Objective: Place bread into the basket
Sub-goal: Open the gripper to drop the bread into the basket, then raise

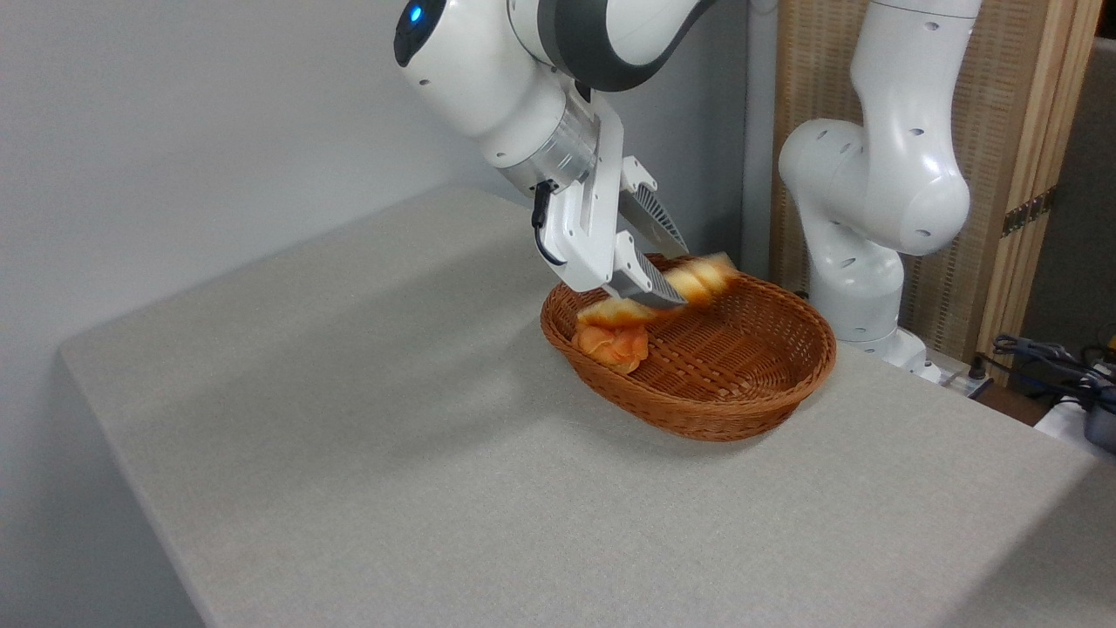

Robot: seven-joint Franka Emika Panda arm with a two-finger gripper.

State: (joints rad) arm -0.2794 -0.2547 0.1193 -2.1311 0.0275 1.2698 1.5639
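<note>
Now, pincer: your pincer [664,277] hangs over the left half of the basket, tilted down toward the right, its two ribbed fingers [647,281] opening around the bread.
Bread: the bread [697,281] is dropping crosswise from between those fingers, still above the basket floor. One end pokes out to the right and up, over the far rim; the other end dips to the lower left, just above the bun. It looks slightly blurred, so you cannot read its braiding clearly.
Basket: the basket [741,410] sits on the bench near its far right edge, its long axis running from left-back to right-front. The right half of its woven floor is bare.
Bun: a small orange knotted bun [614,343] lies inside the basket against the left wall, under the lower end of the bread. Whether the two touch, you cannot tell.
Bench: the bench [366,419] is covered in grey cloth; its near left corner and whole front stretch lie well apart from the basket.
Arm: the white arm [523,78] reaches in from the top, a blue light showing on its upper link; its base column [881,174] stands behind the far right edge of the bench, just beyond the basket.
Behind: a wooden slatted screen [1011,131] stands behind the base, and cables [1046,358] lie off the bench at the right.
</note>
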